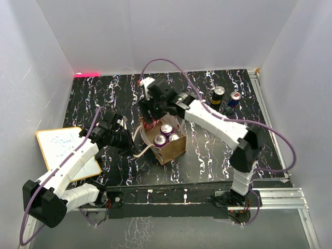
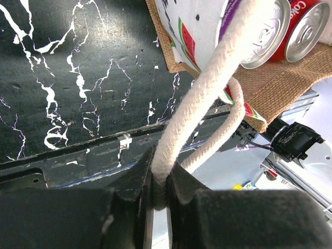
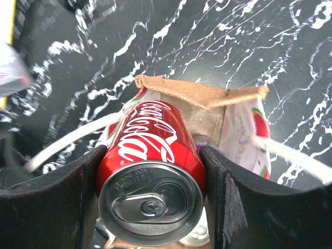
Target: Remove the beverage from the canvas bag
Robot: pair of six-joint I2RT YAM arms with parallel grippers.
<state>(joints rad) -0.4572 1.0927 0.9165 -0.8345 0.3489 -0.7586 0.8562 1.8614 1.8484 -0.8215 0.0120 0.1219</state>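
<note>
Top external view:
- The table point(image 1: 104, 98), black with white marble veining, is sitting inside white walls point(image 1: 155, 31) that are closing it in on the left, far and right sides.
- An aluminium rail point(image 1: 267, 119) is running along the right edge, and a strip of red tape point(image 1: 86, 74) is lying at the far left corner.
- A yellow-rimmed whiteboard point(image 1: 67, 153) is lying at the near left, partly under the left arm.
- The canvas bag point(image 1: 174, 150) is standing upright near the table's middle, with three purple-topped cans point(image 1: 166, 128) showing in its mouth.
- Two more cans are standing well apart from it at the far right: a black and yellow can point(image 1: 218, 96) and, just beside it, a blue and red can point(image 1: 234, 100).
- The left gripper point(image 1: 124, 139) is sitting just left of the bag. The right gripper point(image 1: 150, 122) is reaching down over the bag's far left corner.

Left wrist view:
- The left gripper point(image 2: 160, 192) is pinching the bag's cream rope handle point(image 2: 207, 104), jaws fully closed on it.
- Beyond it, the burlap rim point(image 2: 270, 88) and a white side panel printed with watermelon slices point(image 2: 192, 31) are showing.
- A silver can top point(image 2: 267, 36) is sitting beside a red Coca-Cola can point(image 2: 311, 31) at the bag's mouth.

Right wrist view:
- The right gripper point(image 3: 153, 176) is clamping the Coca-Cola can point(image 3: 150, 140), one finger pressing each side, jaws partly open at can width.
- The can is pointing down toward the open bag point(image 3: 202, 98). I cannot tell whether its base is inside the bag.
</note>
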